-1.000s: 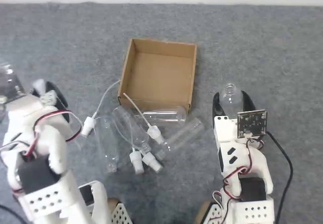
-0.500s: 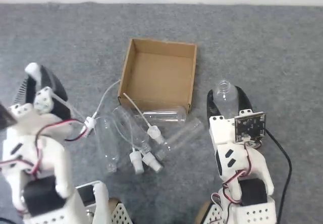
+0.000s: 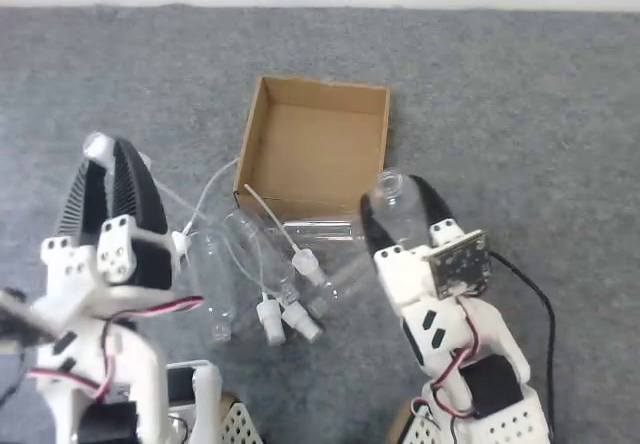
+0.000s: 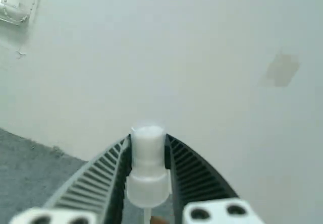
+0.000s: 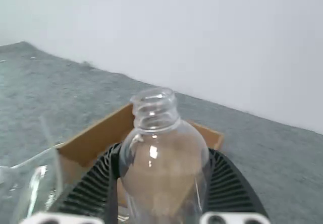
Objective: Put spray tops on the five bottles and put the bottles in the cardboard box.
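progress is sitting near the start: the cardboard box (image 3: 315, 149) is holding no bottle yet. left gripper (image 4: 148, 142) is pinching a spray top (image 4: 148, 181) in the air, while right gripper (image 5: 162, 157) is clamping an uncapped bottle (image 5: 160, 128) upright just beside the box. other bottles (image 3: 210, 282) and loose tops (image 3: 270, 316) are lying on the carpet (image 3: 520, 94), waiting.

Your two arms are white plastic. The left end effector (image 3: 104, 156) and right end effector (image 3: 394, 206) have black ribbed fingers (image 3: 135, 196). Red, black and white wires (image 3: 165, 309) loop along the left arm; the right carries a small circuit board (image 3: 458, 262) and a black cable (image 3: 545, 314).
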Action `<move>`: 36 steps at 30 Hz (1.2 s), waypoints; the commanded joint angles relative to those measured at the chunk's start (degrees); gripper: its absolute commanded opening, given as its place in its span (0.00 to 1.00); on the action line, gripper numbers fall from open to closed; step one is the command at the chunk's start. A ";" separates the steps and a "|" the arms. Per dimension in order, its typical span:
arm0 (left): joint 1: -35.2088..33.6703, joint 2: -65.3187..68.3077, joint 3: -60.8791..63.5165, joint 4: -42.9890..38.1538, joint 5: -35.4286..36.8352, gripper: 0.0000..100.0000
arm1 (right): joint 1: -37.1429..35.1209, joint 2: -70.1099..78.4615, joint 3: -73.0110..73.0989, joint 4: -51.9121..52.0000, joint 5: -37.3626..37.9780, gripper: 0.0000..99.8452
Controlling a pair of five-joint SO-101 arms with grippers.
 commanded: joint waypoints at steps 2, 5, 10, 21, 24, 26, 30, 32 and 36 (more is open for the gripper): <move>0.35 -6.07 0.92 -4.92 3.96 0.01 | -5.49 -0.92 -3.60 0.13 0.62 0.08; 1.41 -6.24 0.57 -5.19 5.89 0.01 | -7.87 -0.92 -3.60 0.13 0.70 0.08; 5.98 -6.15 0.92 -4.75 9.76 0.01 | -13.49 -0.92 -0.35 -0.22 0.88 0.08; 14.24 -6.15 -0.13 -5.71 10.37 0.01 | -21.85 -0.92 4.40 -0.40 0.88 0.08; 15.82 -6.15 -0.57 -5.45 10.29 0.01 | -21.85 -0.92 4.57 -0.22 0.70 0.08; 16.62 -6.15 -1.45 -5.36 10.29 0.01 | -21.76 -0.92 4.57 0.04 0.79 0.08; 18.55 -6.15 -3.74 -3.96 10.29 0.01 | -21.58 -0.92 4.57 0.04 0.88 0.08; 19.96 -6.15 -4.79 -1.41 10.29 0.01 | -21.58 -0.92 4.57 0.13 0.88 0.08; 22.42 -6.15 -6.11 3.69 10.29 0.01 | -21.58 -0.92 4.57 0.13 0.88 0.08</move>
